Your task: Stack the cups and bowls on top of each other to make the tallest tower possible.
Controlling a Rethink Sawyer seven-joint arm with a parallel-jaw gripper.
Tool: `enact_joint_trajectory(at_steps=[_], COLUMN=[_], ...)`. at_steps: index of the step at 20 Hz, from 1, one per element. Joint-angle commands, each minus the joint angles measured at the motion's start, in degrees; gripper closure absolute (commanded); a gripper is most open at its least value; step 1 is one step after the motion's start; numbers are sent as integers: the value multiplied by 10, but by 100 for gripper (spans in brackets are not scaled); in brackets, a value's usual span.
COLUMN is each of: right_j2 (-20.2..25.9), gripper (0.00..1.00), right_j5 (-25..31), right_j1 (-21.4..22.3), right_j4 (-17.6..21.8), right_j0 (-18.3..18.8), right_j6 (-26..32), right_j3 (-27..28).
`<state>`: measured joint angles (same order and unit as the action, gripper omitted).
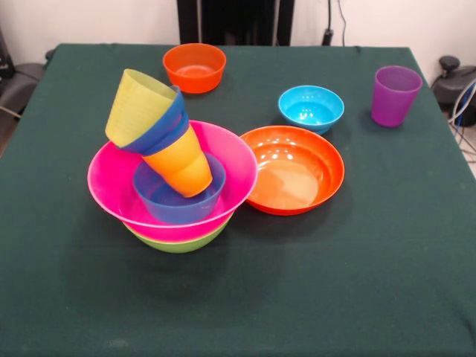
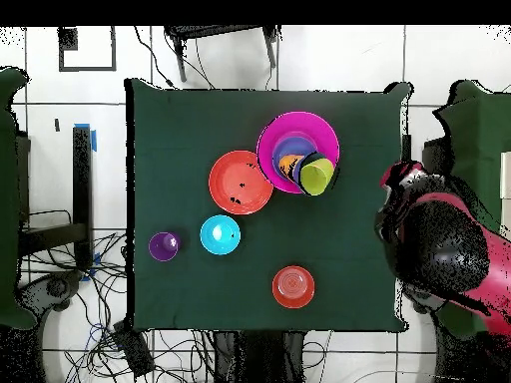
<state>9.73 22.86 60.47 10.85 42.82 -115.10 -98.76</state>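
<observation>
Tower (image 1: 172, 178) of nested bowls and cups leans left on green tabletop (image 1: 372, 260); purple cup (image 1: 395, 95) stands apart. Arm (image 2: 439, 249) drawn aside, fingers' state cannot be told.

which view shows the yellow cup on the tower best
The front view. There the yellow cup shows side-on, tipped to the picture's left, stacked with a blue cup and the orange cup. The overhead view gives only a small lime-yellow patch at the pink bowl's edge.
</observation>
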Motion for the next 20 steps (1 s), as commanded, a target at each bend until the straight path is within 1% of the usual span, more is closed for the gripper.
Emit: enact_joint_trajectory(at_steps=[1,6,13,20], right_j2=[83,89,98,85], gripper=[0,0,0,0], right_j5=[43,42,12,-17], right_j1=[-16,-24,-37,-60], right_j4=[32,42,57,79], right_j0=[-12,-14,-11,-28], right_j6=[88,84,64,30], right_j3=[-53,-51,-54,-45])
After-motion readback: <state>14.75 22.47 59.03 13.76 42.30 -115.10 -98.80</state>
